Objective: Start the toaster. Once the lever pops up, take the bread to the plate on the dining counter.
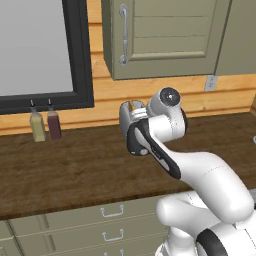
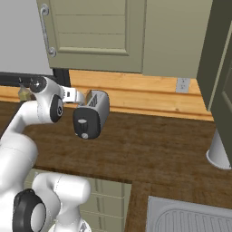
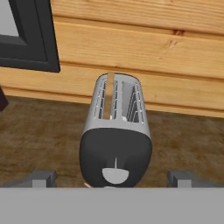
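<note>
Hand [image 3: 113,178] hangs released, fingers spread, just before the toaster [image 3: 116,135]. Bread [image 3: 110,95] stands in the toaster's left slot.

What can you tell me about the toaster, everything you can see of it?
The toaster is small and rounded, with a silver-white metal-looking body and a glossy black end panel carrying a pale lever. It stands upright on the brown wood counter near the plank wall. One of its two top slots holds a tan bread slice on edge. The open gripper faces its black end.
</note>
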